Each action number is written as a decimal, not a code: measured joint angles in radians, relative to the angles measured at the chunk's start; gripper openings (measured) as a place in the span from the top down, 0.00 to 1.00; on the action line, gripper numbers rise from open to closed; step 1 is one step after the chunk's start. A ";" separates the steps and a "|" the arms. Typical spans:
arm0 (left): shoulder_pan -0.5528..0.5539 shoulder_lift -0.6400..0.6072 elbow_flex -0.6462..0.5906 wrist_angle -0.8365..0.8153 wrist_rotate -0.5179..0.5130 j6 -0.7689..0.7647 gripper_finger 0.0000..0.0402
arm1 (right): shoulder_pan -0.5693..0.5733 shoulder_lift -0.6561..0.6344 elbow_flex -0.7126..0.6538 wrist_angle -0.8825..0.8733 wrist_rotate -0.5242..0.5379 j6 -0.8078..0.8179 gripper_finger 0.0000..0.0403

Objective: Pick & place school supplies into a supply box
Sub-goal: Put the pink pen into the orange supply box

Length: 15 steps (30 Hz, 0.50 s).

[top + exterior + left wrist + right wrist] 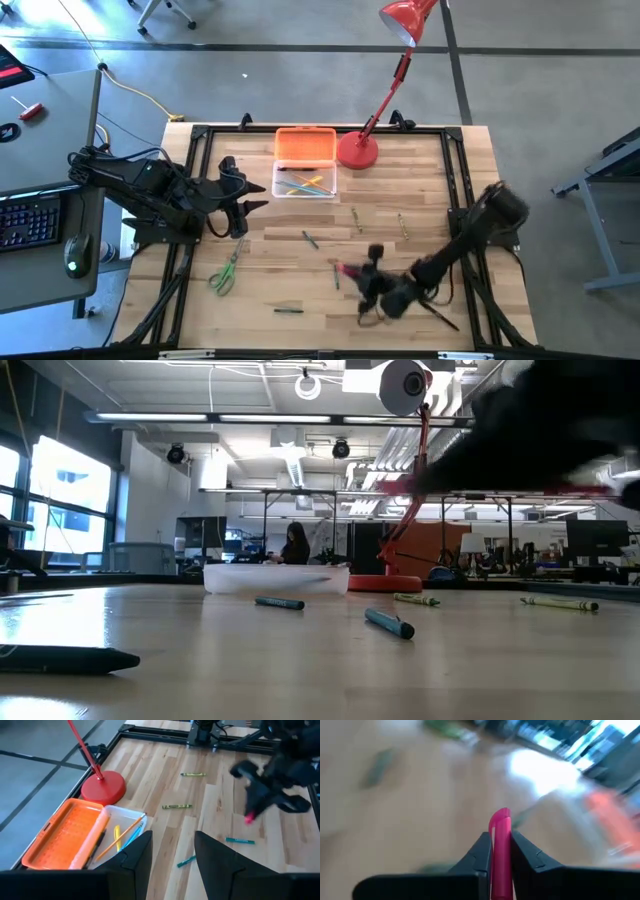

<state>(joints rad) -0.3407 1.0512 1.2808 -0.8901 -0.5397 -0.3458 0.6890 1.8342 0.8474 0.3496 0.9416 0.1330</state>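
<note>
Though blurred, the pink marker (500, 851) sits pinched in the right claw (500, 849).

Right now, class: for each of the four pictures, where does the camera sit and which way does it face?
High: overhead, facing down; both arms, box.
Low: table height, level across; lamp, blurred arm.
Left wrist: past the open left gripper toward the box.
Right wrist: right gripper shut on pink marker.
Shared: pink marker also in left wrist view.

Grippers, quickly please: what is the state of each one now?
Left gripper: open, holding nothing, near the box.
Right gripper: shut on a pink marker, above the table.
</note>
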 joint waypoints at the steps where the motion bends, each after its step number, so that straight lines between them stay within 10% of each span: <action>1: 0.000 0.000 0.000 0.000 -0.001 0.000 0.56 | -0.037 -0.037 0.000 -0.017 0.005 -0.068 0.92; 5: 0.000 0.000 0.000 0.001 -0.003 0.000 0.56 | -0.241 -0.161 -0.001 0.010 -0.065 -0.315 0.90; 15: 0.000 0.000 0.000 -0.005 -0.025 0.000 0.56 | -0.824 -0.046 0.068 0.259 -0.671 -0.474 0.91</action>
<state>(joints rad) -0.3405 1.0512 1.2808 -0.8952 -0.5647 -0.3458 -0.1355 1.7883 0.9150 0.6083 0.2703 -0.3414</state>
